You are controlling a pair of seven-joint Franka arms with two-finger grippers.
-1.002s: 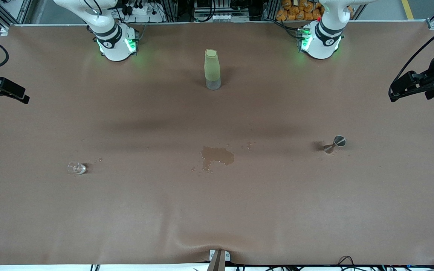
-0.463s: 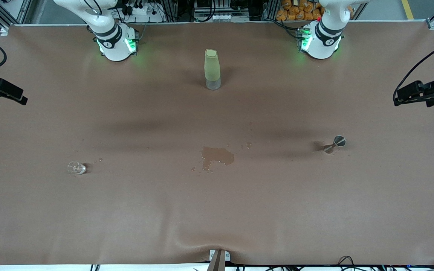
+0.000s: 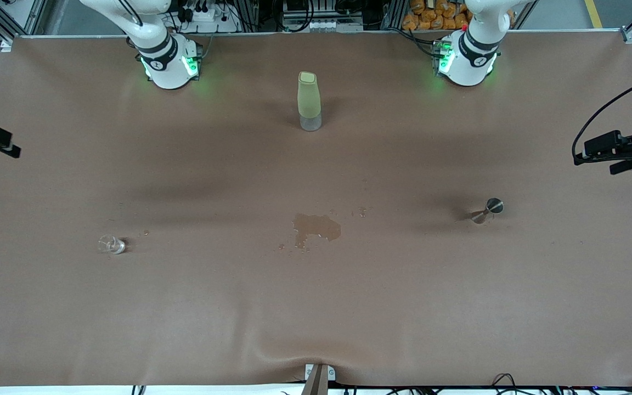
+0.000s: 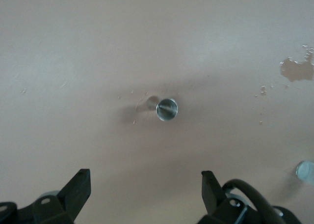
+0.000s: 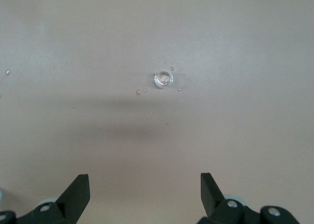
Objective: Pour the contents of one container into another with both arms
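The tiny clear glass cup (image 3: 111,244) stands on the brown table toward the right arm's end, with water drops around it; the right wrist view shows the cup (image 5: 163,79) from above. The steel jigger (image 3: 489,210) stands upright toward the left arm's end, and the left wrist view looks into the jigger's (image 4: 167,109) mouth. My right gripper (image 3: 3,145) hangs open over the right arm's end of the table, high above the cup. My left gripper (image 3: 593,154) hangs open over the left arm's end, high above the jigger. Both grippers (image 4: 145,177) (image 5: 144,177) hold nothing.
A tall pale-green bottle (image 3: 309,101) stands midway between the two arm bases. A wet spill (image 3: 316,227) darkens the mat at the table's middle, with small splashes beside it. The spill (image 4: 297,69) also shows in the left wrist view.
The right gripper has drawn outward toward its own end of the table and shows less in the front view; the left gripper has come down lower. The cup, jigger and bottle have not moved.
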